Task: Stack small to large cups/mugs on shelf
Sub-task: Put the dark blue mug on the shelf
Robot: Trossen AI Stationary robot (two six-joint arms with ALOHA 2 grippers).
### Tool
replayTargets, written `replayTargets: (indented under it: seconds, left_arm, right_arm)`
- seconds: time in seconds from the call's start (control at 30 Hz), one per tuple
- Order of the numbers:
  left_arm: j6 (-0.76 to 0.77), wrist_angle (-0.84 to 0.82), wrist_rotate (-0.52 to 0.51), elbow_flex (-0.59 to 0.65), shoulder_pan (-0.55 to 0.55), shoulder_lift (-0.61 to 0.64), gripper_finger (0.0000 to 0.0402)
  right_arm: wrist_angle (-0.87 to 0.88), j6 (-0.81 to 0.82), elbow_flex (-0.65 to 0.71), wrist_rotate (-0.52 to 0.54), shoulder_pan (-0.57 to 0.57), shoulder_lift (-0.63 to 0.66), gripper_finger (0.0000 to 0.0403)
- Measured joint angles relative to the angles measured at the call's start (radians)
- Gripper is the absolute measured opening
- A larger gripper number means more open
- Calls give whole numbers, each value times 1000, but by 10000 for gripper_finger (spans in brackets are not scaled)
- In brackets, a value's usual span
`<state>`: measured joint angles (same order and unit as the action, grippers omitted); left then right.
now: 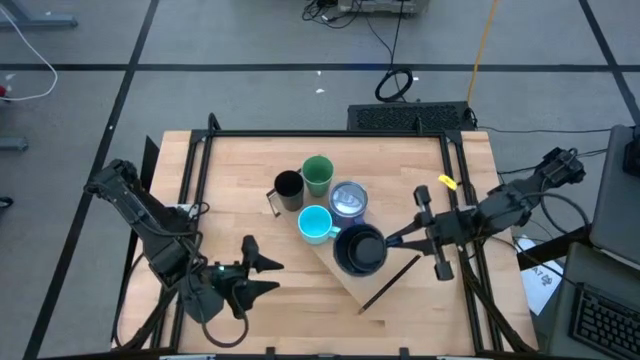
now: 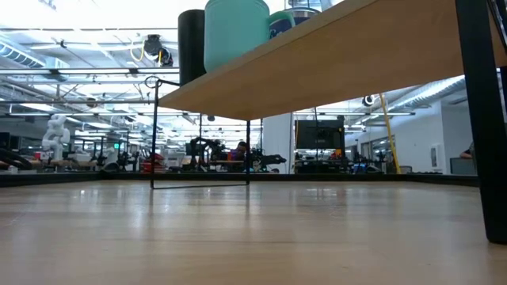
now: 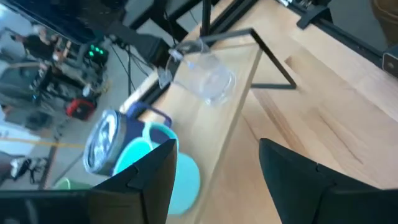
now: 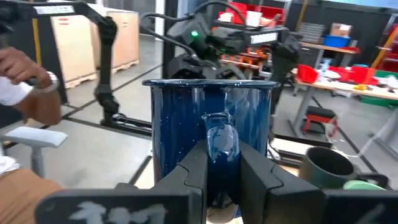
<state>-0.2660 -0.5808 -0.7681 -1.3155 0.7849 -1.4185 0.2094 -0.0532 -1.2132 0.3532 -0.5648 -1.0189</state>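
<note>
The shelf (image 1: 345,275) is lying diagonally across the middle of the worktop (image 1: 230,180), one short end toward the near edge. Five cups are sitting clustered on it.

The navy mug (image 1: 360,250) is hanging in the air above the shelf, toward its near end. The right gripper (image 1: 398,240) is pinching this mug by its handle; in the right wrist view both fingers (image 4: 189,177) are pressing against the handle of the navy mug (image 4: 208,134).

Beyond the navy mug along the shelf, the cyan mug (image 1: 315,224) and the shiny tumbler (image 1: 348,199) are sitting side by side, touching or nearly so. Farther still, the black cup (image 1: 288,189) and the green cup (image 1: 318,174) are standing close together. A clear glass cup (image 3: 208,78) is showing near a bracket at the shelf's end in the left wrist view.

The left gripper (image 1: 266,277) is hovering well apart from the shelf, fingers spread, over bare worktop on the shelf's left. Open room is lying between it and the shelf's long edge.
</note>
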Motion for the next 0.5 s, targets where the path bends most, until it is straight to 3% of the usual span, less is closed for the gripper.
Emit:
replayTargets:
  seconds: [0.5]
  left_arm:
    - [160, -42, -1, 1, -1, 0, 230]
  right_arm:
    - [-14, 13, 214, 14, 0, 220, 41]
